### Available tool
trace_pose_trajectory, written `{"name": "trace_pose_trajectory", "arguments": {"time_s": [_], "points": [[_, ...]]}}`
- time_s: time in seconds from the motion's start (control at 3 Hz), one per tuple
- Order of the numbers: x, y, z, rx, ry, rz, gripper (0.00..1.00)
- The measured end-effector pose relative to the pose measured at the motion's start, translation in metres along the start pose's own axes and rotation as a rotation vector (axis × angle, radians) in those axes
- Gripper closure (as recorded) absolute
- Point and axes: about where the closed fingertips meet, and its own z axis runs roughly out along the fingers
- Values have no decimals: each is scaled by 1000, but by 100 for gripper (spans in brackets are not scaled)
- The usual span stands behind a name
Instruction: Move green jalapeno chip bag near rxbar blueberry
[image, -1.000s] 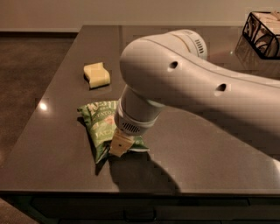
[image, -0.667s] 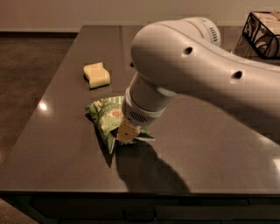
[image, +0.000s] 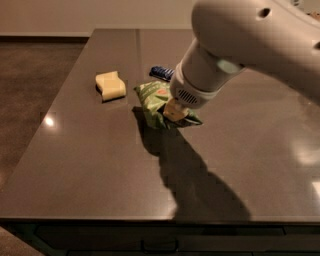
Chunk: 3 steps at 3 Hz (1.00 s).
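The green jalapeno chip bag is a crinkly light-green bag near the middle of the dark table. My gripper comes down from the big white arm and is shut on the bag's right part. The arm hides the bag's right side. The rxbar blueberry, a small dark-blue wrapper, lies just behind the bag and is partly hidden by the arm. I cannot tell whether the bag rests on the table or hangs just above it.
A pale yellow wavy-edged block lies on the table to the left of the bag. The table's front edge runs across the bottom, with the floor to the left.
The gripper has carried the green bag back and to the right, from the table's front-left area to a spot just in front of the blue bar, which the arm hid earlier.
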Motion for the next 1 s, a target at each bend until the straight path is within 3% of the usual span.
{"name": "trace_pose_trajectory", "arguments": {"time_s": [0.33, 0.67, 1.0], "points": [[10, -53, -14, 73, 5, 50, 100], [14, -92, -12, 118, -12, 51, 100], [12, -123, 5, 146, -10, 35, 83]]}}
